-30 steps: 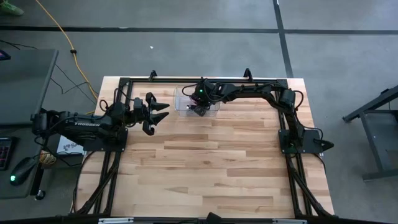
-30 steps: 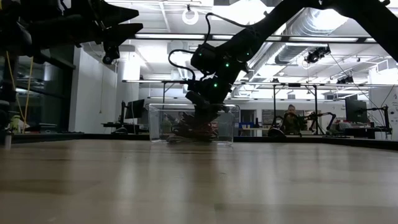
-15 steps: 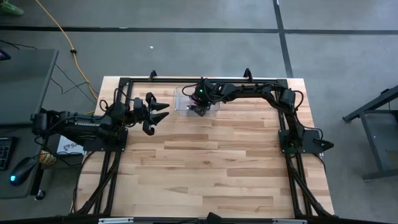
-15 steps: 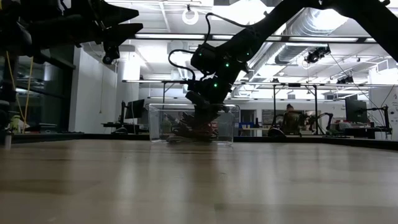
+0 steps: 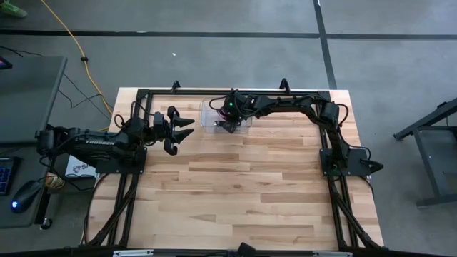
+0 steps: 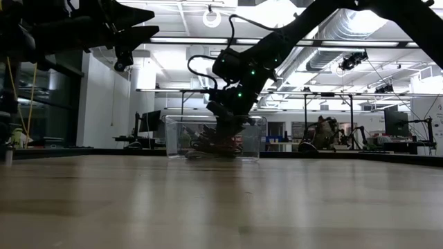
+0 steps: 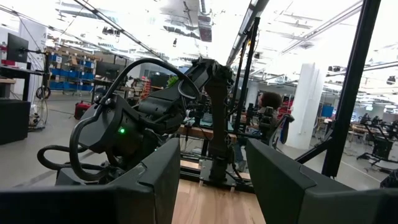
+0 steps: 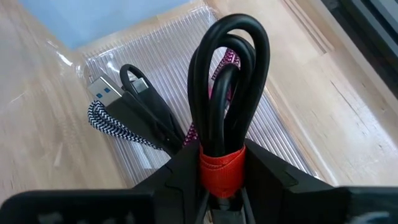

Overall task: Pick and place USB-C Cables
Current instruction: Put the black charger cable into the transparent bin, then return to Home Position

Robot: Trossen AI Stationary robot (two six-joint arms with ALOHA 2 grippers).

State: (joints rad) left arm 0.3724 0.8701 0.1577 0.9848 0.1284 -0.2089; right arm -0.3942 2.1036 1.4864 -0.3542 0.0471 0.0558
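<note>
Left arm: it reaches over the left part of the table [image 5: 243, 185], well apart from the container
Left gripper [image 5: 187, 128]: it hangs in the air above the wood with its fingers partly open, and nothing is between them; in the left wrist view the two dark fingers [image 7: 158, 180] stand clearly apart, with the right arm in the gap beyond them
Clear container [image 5: 208, 114]: a small transparent box near the far edge of the table, about the middle of it; in the low view its walls [image 6: 176, 138] stand upright on the wood, and dark cables lie inside
Right arm: it comes from the right side of the table and bends down into the container
Right gripper [image 8: 222, 177]: its fingers are closed on a black cable bundle [image 8: 227, 81], held at the red band [image 8: 222, 171] that ties the loops; the loops stand up beyond the fingertips
Other cables: a black-and-white braided cable [image 8: 115, 121] with a silver plug lies on the ribbed bottom of the container, just beside the held bundle; a pink-magenta braided cable [image 8: 225, 62] shows behind the black loops, mostly hidden
Background: in the low view a person [image 6: 324, 131] sits far behind the table in the room
</note>
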